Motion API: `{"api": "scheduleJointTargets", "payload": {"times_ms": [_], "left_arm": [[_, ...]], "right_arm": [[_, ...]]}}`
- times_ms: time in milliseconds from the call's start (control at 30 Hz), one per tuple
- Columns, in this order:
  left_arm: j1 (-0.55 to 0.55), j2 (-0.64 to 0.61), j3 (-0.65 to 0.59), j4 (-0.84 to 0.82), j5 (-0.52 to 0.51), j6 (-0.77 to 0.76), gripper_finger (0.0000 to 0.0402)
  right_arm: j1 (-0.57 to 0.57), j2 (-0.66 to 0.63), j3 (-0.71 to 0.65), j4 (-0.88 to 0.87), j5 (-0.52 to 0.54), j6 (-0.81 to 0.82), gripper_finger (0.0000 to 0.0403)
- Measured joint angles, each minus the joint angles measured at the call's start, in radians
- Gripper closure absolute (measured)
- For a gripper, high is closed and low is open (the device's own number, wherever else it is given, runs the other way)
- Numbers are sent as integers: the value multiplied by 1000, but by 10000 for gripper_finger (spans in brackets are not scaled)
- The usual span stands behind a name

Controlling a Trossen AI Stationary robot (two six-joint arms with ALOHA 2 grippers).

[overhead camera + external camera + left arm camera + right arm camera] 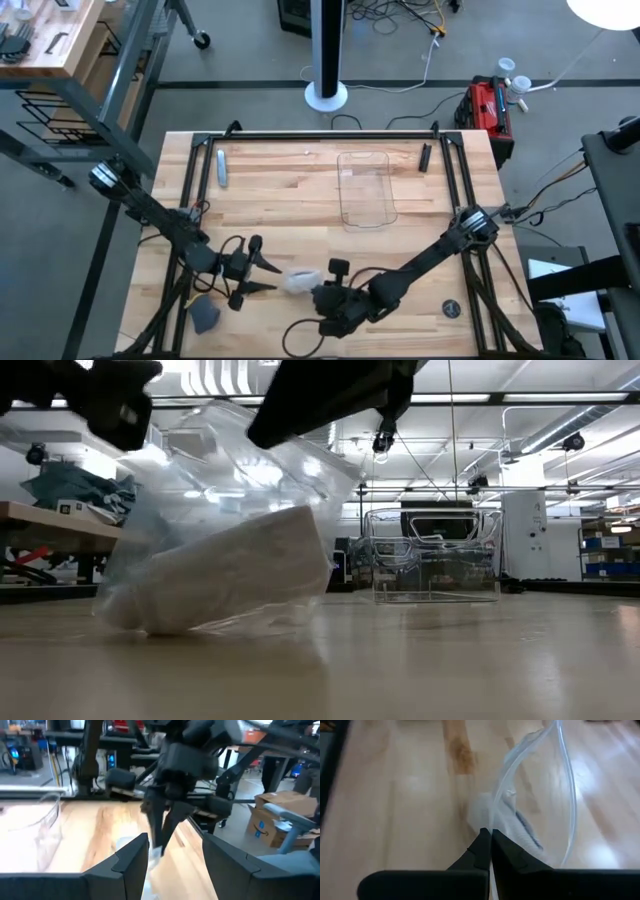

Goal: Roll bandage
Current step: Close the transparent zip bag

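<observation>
The wooden table (300, 200) carries a clear tray (365, 188), wrapper (215, 510) and bandage (235, 572).

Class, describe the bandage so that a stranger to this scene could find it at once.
Start at the wooden table and go to its near edge, between the two grippers. The bandage lies there, a whitish roll inside a crinkly clear wrapper, unlike the empty rigid clear tray farther back.

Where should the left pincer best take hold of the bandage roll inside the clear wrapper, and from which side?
Probably its free end, from the left. The bandage lies tilted inside the wrapper, whose right edge the right pincer pinches; the left pincer waits open beside it.
</observation>
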Motion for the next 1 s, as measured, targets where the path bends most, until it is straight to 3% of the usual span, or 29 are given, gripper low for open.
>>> {"api": "scheduleJointTargets", "payload": {"times_ms": [200,600,1000], "left_arm": [[-30,22,-66,173,-21,-11,221],[-32,20,-69,135,-27,-40,197],[-33,10,-69,130,-63,-49,186]], "right_arm": [[16,-26,-9,65,-27,-39,403],[27,-40,-8,128,-27,-65,403],[28,-80,-8,163,101,-40,403]]}}
